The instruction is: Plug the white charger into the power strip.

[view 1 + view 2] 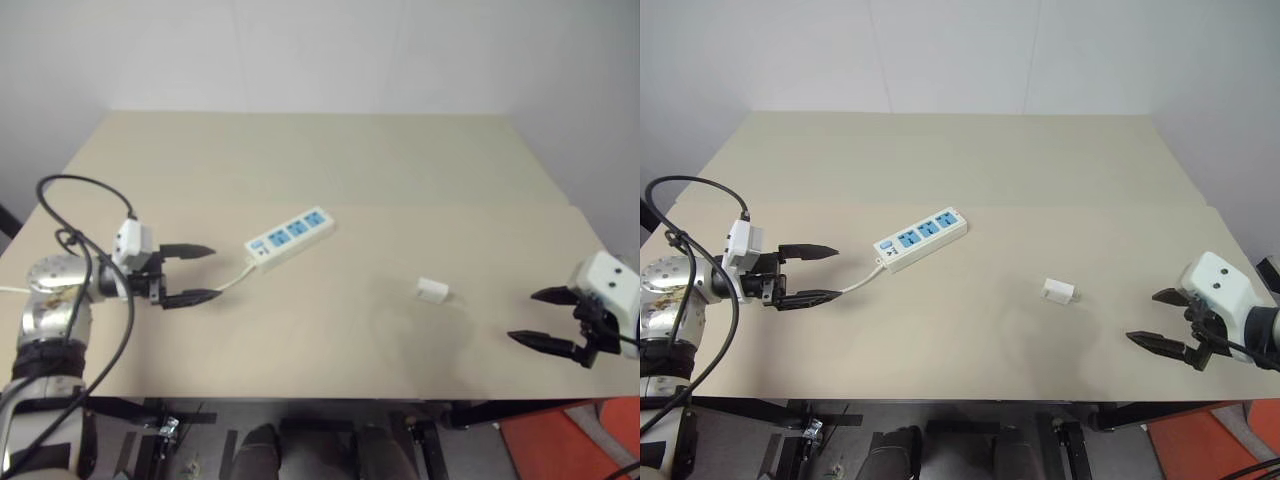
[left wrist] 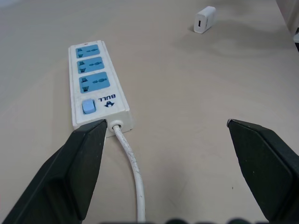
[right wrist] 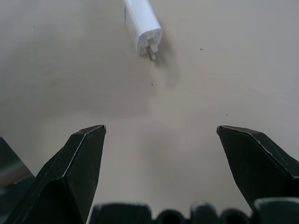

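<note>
Right gripper (image 1: 1162, 320): fingers spread wide and empty, hanging just above the table (image 1: 970, 170) at its near right corner; aimed toward the middle, which suits a reach for the plug.

Left gripper (image 1: 195, 273): fingers wide apart, nothing between them, pointing across the table toward the right; it looks placed to steady the strip rather than fetch anything.

Thin white cord (image 2: 131, 163): runs between the left gripper's fingers and into the strip's near end, so that gripper is lined up along the strip's length.

Power strip (image 1: 290, 237): flat on the table just ahead of the left fingertips, untouched; switch end nearest that gripper, three blue sockets facing up and all free, ready to receive a plug from above.

White charger (image 1: 1060, 291): lying on its side ahead of the right gripper, near but apart from it, prongs turned toward that gripper in the right wrist view; well apart from the strip. It will likely need turning prongs-down after pickup.

Progress: nothing grasped yet; pickup appears to be the step in hand.
</note>
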Robot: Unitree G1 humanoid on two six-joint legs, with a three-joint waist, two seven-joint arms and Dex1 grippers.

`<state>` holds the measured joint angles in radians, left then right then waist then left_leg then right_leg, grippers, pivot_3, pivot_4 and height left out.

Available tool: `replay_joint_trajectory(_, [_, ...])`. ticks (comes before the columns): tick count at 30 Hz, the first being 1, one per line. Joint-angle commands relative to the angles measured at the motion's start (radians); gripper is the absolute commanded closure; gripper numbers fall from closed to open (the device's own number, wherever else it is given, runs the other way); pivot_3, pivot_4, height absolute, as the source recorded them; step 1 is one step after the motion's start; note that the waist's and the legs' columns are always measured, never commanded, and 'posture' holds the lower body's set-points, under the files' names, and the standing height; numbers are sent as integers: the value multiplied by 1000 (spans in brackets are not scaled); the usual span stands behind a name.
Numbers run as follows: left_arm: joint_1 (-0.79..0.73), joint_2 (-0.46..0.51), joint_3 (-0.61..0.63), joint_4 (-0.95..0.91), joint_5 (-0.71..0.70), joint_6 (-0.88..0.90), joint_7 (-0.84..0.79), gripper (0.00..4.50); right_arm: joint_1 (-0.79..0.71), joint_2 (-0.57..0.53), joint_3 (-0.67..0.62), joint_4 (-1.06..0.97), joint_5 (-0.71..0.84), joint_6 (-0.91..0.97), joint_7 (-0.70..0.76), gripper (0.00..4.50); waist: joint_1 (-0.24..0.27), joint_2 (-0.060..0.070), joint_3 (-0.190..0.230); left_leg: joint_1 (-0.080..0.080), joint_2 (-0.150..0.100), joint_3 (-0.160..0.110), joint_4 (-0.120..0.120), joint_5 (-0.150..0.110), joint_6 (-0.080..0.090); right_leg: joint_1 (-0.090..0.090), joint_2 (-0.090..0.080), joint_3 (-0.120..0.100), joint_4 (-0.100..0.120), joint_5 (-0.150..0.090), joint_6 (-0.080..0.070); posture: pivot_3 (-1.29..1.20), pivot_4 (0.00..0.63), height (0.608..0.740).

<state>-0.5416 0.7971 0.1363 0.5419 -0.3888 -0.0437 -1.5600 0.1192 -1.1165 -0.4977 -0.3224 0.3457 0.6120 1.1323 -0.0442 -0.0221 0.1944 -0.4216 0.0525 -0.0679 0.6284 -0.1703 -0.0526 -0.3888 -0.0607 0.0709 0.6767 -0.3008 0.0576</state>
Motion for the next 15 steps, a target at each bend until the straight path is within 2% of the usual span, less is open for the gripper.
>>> replay_joint_trajectory(1, [1,24,22,-35,-7,2,11,13,-33,-8,-6,-8,21,4,-10,0,1,0,0,0,0,0,0,0,0,0,0,0,0,0,0,0,150,740])
replay_joint_trajectory(9, [0,5,25,-53,-20,-6,32,13,-91,-3,42,3,15,1,-63,0,2,0,0,0,0,0,0,0,0,0,0,0,0,0,0,0,150,740])
replay_joint_trajectory(15, [-45,-66,18,65,46,-156,136,13,-65,8,30,-31,16,-5,-81,0,5,0,0,0,0,0,1,0,0,0,0,0,0,0,0,0,150,740])
